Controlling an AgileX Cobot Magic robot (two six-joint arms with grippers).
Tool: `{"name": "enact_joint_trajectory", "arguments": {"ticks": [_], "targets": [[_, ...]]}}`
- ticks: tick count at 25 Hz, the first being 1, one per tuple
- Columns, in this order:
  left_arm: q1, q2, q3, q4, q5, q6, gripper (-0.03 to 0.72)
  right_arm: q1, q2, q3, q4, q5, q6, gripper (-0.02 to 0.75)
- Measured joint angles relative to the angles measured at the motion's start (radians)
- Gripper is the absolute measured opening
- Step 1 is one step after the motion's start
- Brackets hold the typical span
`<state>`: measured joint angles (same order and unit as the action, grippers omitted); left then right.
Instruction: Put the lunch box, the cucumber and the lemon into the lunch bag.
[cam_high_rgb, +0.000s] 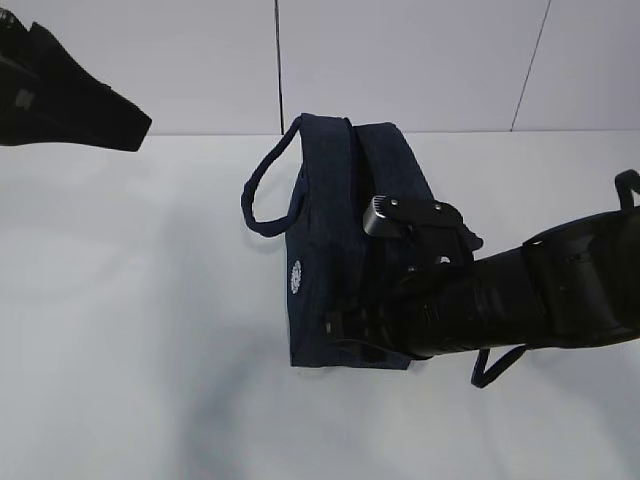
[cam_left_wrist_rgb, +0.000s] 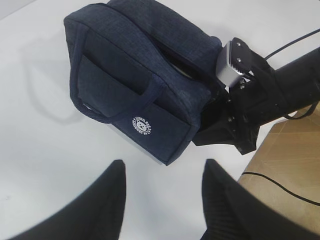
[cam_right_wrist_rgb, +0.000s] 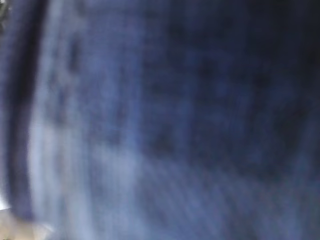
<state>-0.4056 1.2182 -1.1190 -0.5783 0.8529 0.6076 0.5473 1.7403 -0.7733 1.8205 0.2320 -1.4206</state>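
The dark navy lunch bag (cam_high_rgb: 340, 250) stands in the middle of the white table, its white logo facing left; it also shows in the left wrist view (cam_left_wrist_rgb: 135, 75). My right arm (cam_high_rgb: 520, 290) reaches in from the right, and its gripper end is against the bag's lower right side. The right wrist view shows only blurred navy fabric (cam_right_wrist_rgb: 160, 120). My left gripper (cam_left_wrist_rgb: 164, 170) is open and empty, held high above the table left of the bag, at the top left of the exterior view (cam_high_rgb: 135, 130). The lunch box, cucumber and lemon are not visible.
One strap handle (cam_high_rgb: 262, 195) loops out to the bag's left; a black cable hangs under the right arm. A brown wooden surface (cam_left_wrist_rgb: 290, 165) with a black cable lies past the table's edge. A white panelled wall (cam_high_rgb: 400, 60) stands behind the table.
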Motion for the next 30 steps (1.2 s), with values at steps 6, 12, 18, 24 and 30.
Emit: {"name": "enact_joint_trajectory", "arguments": {"ticks": [6, 12, 18, 24, 30], "targets": [[0.0, 0.0, 0.0, 0.0, 0.0, 0.0, 0.34, 0.0, 0.0, 0.0, 0.0, -0.002, 0.004, 0.048], [0.0, 0.0, 0.0, 0.0, 0.0, 0.0, 0.34, 0.0, 0.0, -0.002, 0.0, -0.004, 0.006, 0.0], [0.0, 0.0, 0.0, 0.0, 0.002, 0.0, 0.34, 0.0, 0.0, -0.002, 0.002, 0.02, 0.006, 0.0], [0.0, 0.0, 0.0, 0.0, 0.002, 0.0, 0.34, 0.0, 0.0, 0.018, -0.008, 0.094, 0.028, 0.0], [0.0, 0.0, 0.0, 0.0, 0.002, 0.0, 0.34, 0.0, -0.015, 0.037, -0.147, 0.139, 0.141, 0.0]]}}
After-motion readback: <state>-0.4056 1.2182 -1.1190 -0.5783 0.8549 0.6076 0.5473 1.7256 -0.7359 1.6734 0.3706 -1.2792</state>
